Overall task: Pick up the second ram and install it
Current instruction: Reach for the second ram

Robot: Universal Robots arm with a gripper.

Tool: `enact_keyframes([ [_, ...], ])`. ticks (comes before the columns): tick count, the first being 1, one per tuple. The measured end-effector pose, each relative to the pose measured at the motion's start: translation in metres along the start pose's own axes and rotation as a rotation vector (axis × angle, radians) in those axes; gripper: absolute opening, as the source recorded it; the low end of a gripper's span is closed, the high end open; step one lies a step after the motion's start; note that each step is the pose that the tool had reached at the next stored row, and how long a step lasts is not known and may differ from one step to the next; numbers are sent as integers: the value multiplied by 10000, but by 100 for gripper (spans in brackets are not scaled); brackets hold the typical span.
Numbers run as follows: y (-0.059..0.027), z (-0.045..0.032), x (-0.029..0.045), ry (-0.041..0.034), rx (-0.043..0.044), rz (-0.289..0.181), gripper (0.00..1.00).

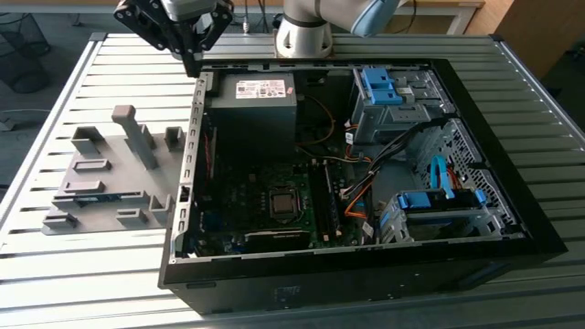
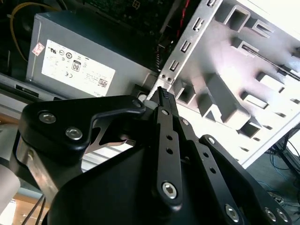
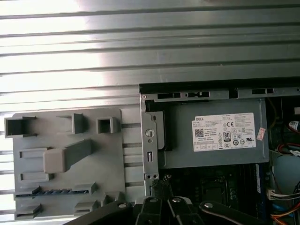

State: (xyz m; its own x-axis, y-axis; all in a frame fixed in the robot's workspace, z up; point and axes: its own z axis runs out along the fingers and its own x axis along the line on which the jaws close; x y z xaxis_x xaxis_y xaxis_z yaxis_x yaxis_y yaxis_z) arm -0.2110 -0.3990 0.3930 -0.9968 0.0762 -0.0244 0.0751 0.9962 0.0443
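When I read the exterior view from its left, I first meet the grey fixture on the slatted table. The second ram lies in it, in a low slot on the side nearer to that camera, between grey blocks. It looks like a thin blue-green strip. It sits deep in the slot, so only a narrow band of it shows. In the first wrist view its edge seems broken by small dark marks, but I cannot tell whether these are chips.

Further right, the gripper hangs over the side wall of the open computer case, near the corner by the power supply. It is well apart from the second ram. In the second wrist view the gripper has its two fingers brought together to one tip, with nothing between them. Further right again, the motherboard lies on the case floor.

I judge there are two risks. The claw is right above the thin metal wall, so going straight down could strike the wall. Also, the strip is slim and closed in by blocks, so a grip off its middle could tilt it or jam it in the slot.
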Motion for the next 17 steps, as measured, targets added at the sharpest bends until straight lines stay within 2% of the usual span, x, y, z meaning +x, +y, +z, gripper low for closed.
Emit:
enact_keyframes([
  [10,-17,-6,220,1,1,-1,11],
  [17,-37,-12,488,0,0,-2,11],
])
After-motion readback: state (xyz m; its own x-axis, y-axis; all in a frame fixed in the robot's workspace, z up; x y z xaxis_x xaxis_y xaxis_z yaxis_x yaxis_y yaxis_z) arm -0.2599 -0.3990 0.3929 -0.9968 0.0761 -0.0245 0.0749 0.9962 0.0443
